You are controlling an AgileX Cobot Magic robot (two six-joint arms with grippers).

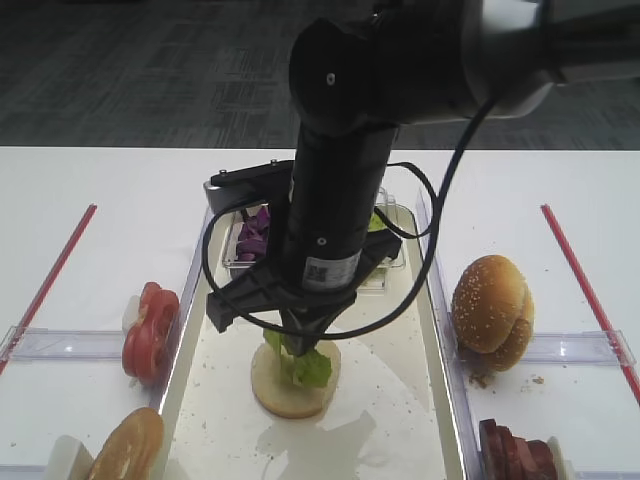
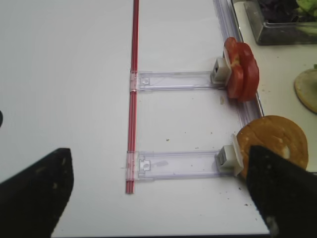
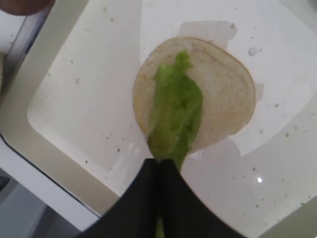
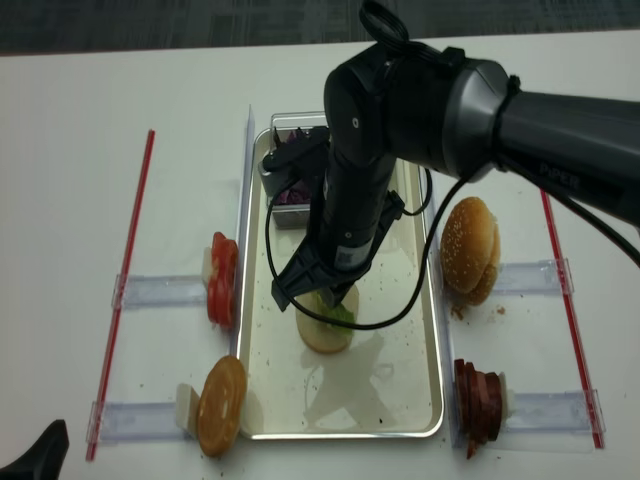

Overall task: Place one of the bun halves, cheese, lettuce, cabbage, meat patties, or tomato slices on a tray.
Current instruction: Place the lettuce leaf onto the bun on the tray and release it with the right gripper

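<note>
To my left sit the tomato slices (image 1: 150,332). My right pincer (image 3: 159,166) is pinched tight on a lettuce leaf (image 3: 174,115) over the bun half (image 3: 218,94) in the tray (image 1: 435,400). I should lower it flat, then let go gently.

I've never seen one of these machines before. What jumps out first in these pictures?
The big black right arm reaching down over the middle of the long cream tray, its jaws shut on a bright green lettuce leaf that lies across a pale bun half. Beside the tray, food waits in rows: red tomato slices on the left, a sesame bun and dark meat patties on the right.
</note>
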